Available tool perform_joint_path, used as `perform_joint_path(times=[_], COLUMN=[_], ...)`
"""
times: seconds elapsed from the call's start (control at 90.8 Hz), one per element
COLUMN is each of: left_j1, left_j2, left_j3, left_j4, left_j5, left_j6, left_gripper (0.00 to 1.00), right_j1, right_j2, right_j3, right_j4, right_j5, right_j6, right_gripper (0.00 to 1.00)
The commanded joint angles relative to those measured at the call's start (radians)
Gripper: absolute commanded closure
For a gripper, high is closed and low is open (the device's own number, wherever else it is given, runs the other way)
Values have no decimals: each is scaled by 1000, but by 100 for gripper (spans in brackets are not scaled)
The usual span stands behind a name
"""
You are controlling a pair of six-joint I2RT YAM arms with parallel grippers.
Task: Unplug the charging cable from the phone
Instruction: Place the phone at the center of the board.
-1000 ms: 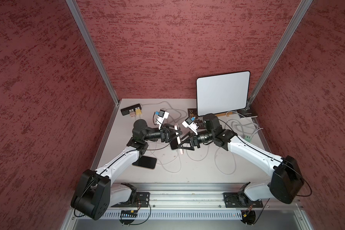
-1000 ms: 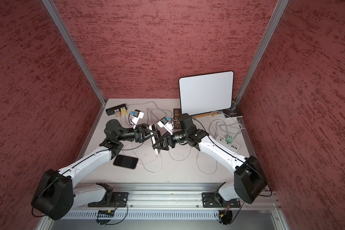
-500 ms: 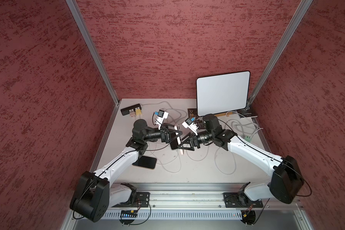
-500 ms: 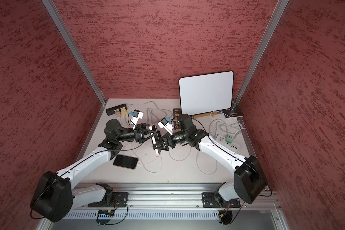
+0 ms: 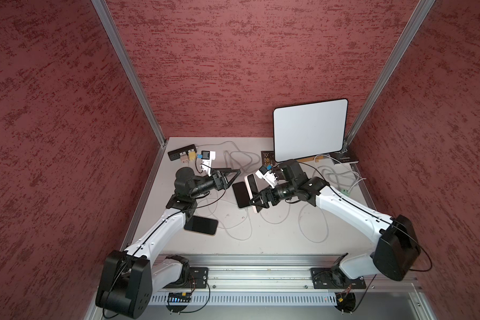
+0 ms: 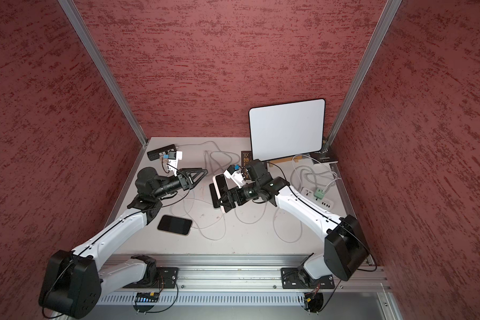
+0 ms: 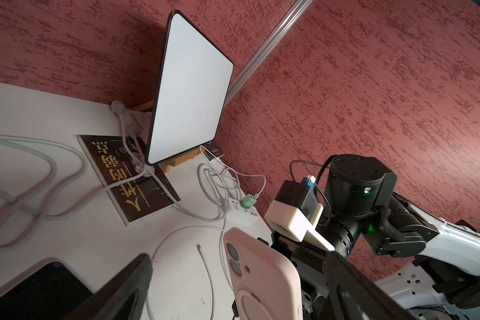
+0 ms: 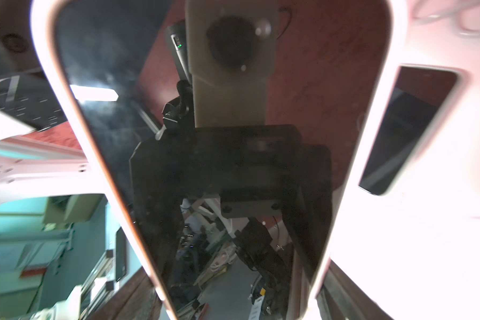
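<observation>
My right gripper [image 5: 257, 203] [image 6: 225, 203] is shut on the lower end of a phone [image 5: 251, 182] [image 6: 219, 185] in a pale pink case and holds it raised over the middle of the table. Its dark screen [image 8: 205, 138] fills the right wrist view. The case's back with two lenses [image 7: 263, 277] faces the left wrist camera. The white charging cable's plug end [image 7: 198, 246] lies loose on the table, apart from the phone. My left gripper [image 5: 230, 180] [image 6: 198, 180] [image 7: 239, 261] stands open to the phone's left, holding nothing.
A second dark phone [image 5: 239, 194] lies flat just left of the held one. A third phone [image 5: 201, 225] lies near the left arm. At the back stand a white tablet [image 5: 310, 130], a book [image 7: 128, 177], a power strip [image 6: 319, 198] and loose cable loops [image 5: 313, 221].
My left gripper's jaws have gone from mostly open to wide open, and it has drawn back a little to the left of the phone. The right arm still holds the phone, but has lowered and turned it a little.
</observation>
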Motion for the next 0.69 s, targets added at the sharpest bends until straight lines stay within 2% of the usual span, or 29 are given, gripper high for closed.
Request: perform_joint_path(times=[0.0,0.099,0.331,0.551,0.683], left_j1=[4,4,-2,-5,-7], left_j2=[-28,-40,-74,-85,-91], left_j3=[-7,-4,5,6,7], left_j4=[-57,-94,-175,-205,-222], left_j5=[-68,-104,-174,-202,-217], left_j6=[16,30,70,84,94], left_gripper=[0,0,0,0,0], right_j1=[7,7,9,9,8], right_j2=[29,58,136,239,307], right_j3=[60,90,143,171,184], right_j4=[-117,-205,-371,-463,-483], right_j5=[191,309,545,673,692], right_j6=[1,11,4,-16,-29], right_gripper=[74,70,69,69,69])
